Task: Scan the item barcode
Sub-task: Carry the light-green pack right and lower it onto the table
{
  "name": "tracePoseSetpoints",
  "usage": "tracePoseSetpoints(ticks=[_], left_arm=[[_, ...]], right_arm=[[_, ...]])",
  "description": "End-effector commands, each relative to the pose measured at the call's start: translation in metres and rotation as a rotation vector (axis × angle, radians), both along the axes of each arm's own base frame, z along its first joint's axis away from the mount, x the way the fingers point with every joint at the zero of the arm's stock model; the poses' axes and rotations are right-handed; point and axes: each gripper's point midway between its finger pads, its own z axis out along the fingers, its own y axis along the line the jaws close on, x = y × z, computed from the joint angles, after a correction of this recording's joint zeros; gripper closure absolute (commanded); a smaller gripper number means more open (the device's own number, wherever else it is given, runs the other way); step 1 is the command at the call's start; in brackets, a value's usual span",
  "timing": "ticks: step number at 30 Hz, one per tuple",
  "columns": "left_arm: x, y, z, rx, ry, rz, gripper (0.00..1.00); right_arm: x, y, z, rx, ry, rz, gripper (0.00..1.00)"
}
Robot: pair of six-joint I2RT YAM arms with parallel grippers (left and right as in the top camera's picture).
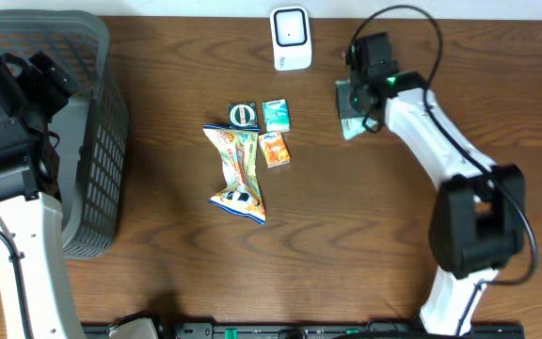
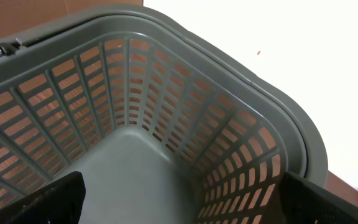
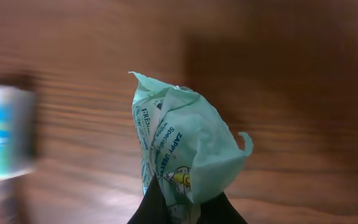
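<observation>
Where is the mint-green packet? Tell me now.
Overhead, the mint-green packet is right of centre, pinched by the right gripper, jaws shut, just below-right of the white scanner.

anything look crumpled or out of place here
The green packet pinched in the right gripper is crumpled. The long yellow snack bag on the table lies twisted and creased. Nothing looks spilled.

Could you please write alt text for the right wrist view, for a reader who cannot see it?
The right claw pinches a crumpled pale green packet with printed lettering, seen against a blurred brown wooden table. A blurred blue and white item shows at the left edge.
</observation>
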Motion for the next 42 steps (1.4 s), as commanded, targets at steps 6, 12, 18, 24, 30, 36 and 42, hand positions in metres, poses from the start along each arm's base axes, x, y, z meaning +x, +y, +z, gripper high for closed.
tracePoseSetpoints(ticks=[6, 12, 18, 24, 30, 36, 42], left_arm=[[0.000, 0.002, 0.007, 0.013, -0.009, 0.002, 0.02], [0.000, 0.002, 0.007, 0.014, -0.009, 0.002, 0.02], [0.000, 0.002, 0.007, 0.014, -0.009, 0.002, 0.02], [0.000, 0.002, 0.007, 0.014, -0.009, 0.002, 0.02], [0.000, 0.002, 0.007, 0.014, -0.009, 0.002, 0.02], [0.000, 0.002, 0.007, 0.014, -0.009, 0.002, 0.02], [0.000, 0.002, 0.007, 0.014, -0.009, 0.002, 0.02]], right_arm=[[-0.007, -0.059, -0.027, -0.524, -0.010, -0.174, 0.99], [-0.012, -0.045, -0.020, -0.629, -0.048, -0.154, 0.99], [-0.015, -0.043, -0.042, -0.660, -0.013, -0.135, 0.97], [-0.028, -0.028, -0.070, -0.629, 0.075, -0.067, 0.86], [-0.039, 0.005, -0.077, -0.564, 0.097, 0.013, 0.60], [-0.047, 0.053, -0.077, -0.416, 0.096, 0.036, 0.55], [-0.037, 0.070, -0.039, -0.407, 0.070, 0.045, 0.55]])
